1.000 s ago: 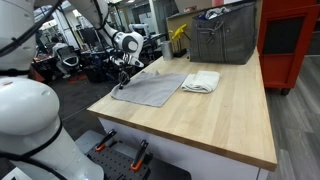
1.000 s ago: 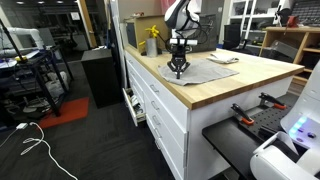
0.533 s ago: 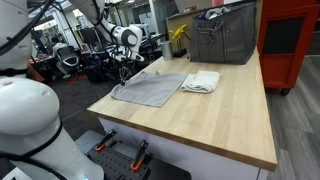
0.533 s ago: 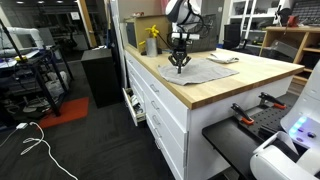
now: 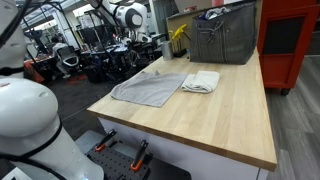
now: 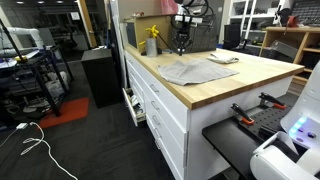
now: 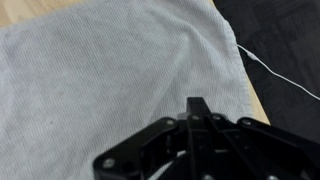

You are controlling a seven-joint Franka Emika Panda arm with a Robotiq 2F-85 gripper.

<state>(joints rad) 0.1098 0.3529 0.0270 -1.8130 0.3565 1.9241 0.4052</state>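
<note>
Black gripper (image 7: 197, 103) is pinched tight, fingers together on nothing, hovering high over the thin grey cloth (image 7: 110, 70). The cloth lies spread flat on the wooden tabletop (image 5: 225, 120), directly beneath the gripper. It looks like a pause between grasps: taking an edge calls for opening up and descending first.

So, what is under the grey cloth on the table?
The wooden tabletop shows along the edges of the grey cloth, which lies nearly flat on it. Anything beneath its middle is covered and cannot be seen.
</note>
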